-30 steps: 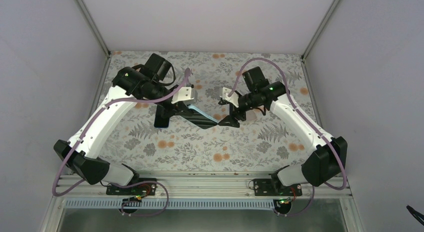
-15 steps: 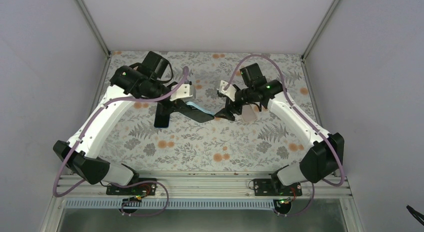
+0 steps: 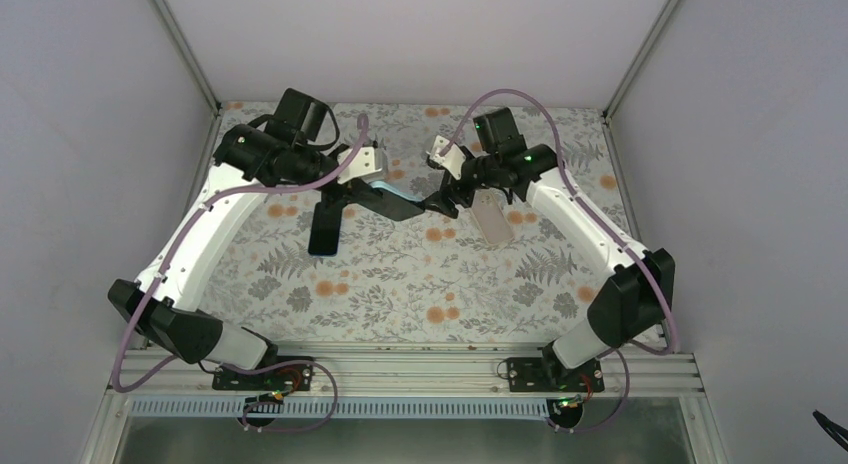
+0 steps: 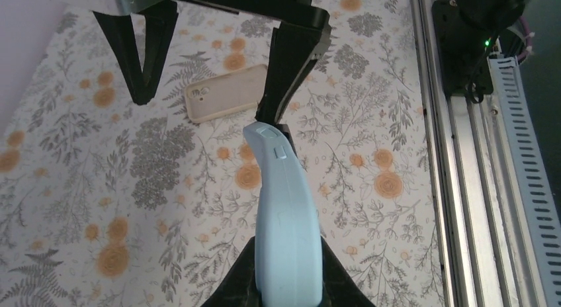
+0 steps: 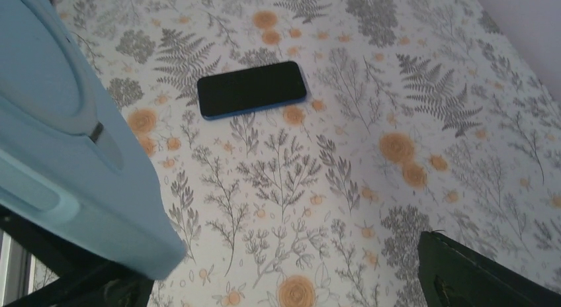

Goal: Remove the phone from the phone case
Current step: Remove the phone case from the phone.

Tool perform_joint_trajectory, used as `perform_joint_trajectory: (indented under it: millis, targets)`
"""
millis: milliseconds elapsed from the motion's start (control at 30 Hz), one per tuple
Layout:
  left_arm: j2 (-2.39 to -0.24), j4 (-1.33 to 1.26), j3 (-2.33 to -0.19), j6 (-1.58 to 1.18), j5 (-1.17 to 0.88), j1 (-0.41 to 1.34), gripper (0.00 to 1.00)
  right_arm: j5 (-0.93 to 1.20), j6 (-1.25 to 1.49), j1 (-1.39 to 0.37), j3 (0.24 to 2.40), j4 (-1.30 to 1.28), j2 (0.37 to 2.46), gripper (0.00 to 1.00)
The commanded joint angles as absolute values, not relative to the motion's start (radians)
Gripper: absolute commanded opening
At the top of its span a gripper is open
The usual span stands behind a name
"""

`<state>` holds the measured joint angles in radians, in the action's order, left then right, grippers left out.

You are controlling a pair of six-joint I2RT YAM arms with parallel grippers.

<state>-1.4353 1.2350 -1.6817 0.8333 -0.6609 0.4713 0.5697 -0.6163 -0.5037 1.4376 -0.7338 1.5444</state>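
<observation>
Left wrist view: left gripper (image 4: 287,284) is clamped on the near end of a light-blue flexible phone case (image 4: 284,214), held above the floral-patterned table (image 3: 400,294) with its narrow side edge toward the camera. The case looks bowed along its length.

Right gripper (image 3: 442,200) is spread wide and has hold of nothing. One finger (image 4: 288,69) touches the far tip of the case; the other stands well apart to the side.

A black flat slab with a blue rim (image 5: 251,88) lies screen-up on the table below and beside the left arm. A beige rounded phone-shaped slab (image 4: 225,92) lies on the table under the right gripper; phone or spare case, cannot tell.

Progress, as a judgement:
- The case's open face shows in the top external view as dark and screen-like within the light-blue rim, so a phone seems to sit inside it.
- The bend suggests a shell being peeled at the corner.
- The right finger has yet to push the phone free.
</observation>
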Motion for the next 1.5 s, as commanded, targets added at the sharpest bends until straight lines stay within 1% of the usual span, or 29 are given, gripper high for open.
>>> perform_joint_trajectory:
  millis: [0,133,333,433,533,567,700,900,1033,1200,1467]
  targets:
    - [-1.444,1.13,-1.734,0.774,-0.881,0.51,0.02,0.742,-0.567,-0.532,1.529,-0.552,1.569,0.98]
    - [-1.424,0.975,-1.722,0.72,-0.803,0.509,0.02,0.921,-0.604,-0.543,1.587,-0.627,1.596,0.98]
    - [-1.381,0.701,-1.682,0.644,-0.662,0.468,0.02,1.265,-0.84,-0.554,1.802,-1.027,1.751,0.98]
    - [-1.364,0.594,-1.648,0.63,-0.626,0.42,0.02,1.369,-0.998,-0.564,1.902,-1.245,1.813,0.97]
    - [-1.349,0.503,-1.613,0.637,-0.578,0.388,0.02,1.43,-1.004,-0.573,1.907,-1.286,1.826,0.92]
    - [-1.328,0.43,-1.552,0.659,-0.507,0.379,0.02,1.469,-1.003,-0.591,1.898,-1.286,1.815,0.87]
    - [-1.301,0.282,-1.442,0.684,-0.404,0.354,0.02,1.494,-0.981,-0.633,1.912,-1.285,1.791,0.83]
    - [-1.28,0.059,-1.325,0.653,-0.332,0.309,0.02,1.495,-0.933,-0.742,1.902,-1.276,1.769,0.76]
    - [-1.287,-0.069,-1.272,0.643,-0.247,0.309,0.02,1.494,-0.898,-0.808,1.894,-1.259,1.774,0.74]
    - [-1.328,-0.18,-1.275,0.644,-0.132,0.304,0.02,1.484,-0.899,-0.897,1.876,-1.26,1.77,0.74]
    - [-1.39,-0.283,-1.295,0.585,-0.095,0.303,0.02,1.506,-0.895,-1.01,1.886,-1.264,1.784,0.74]
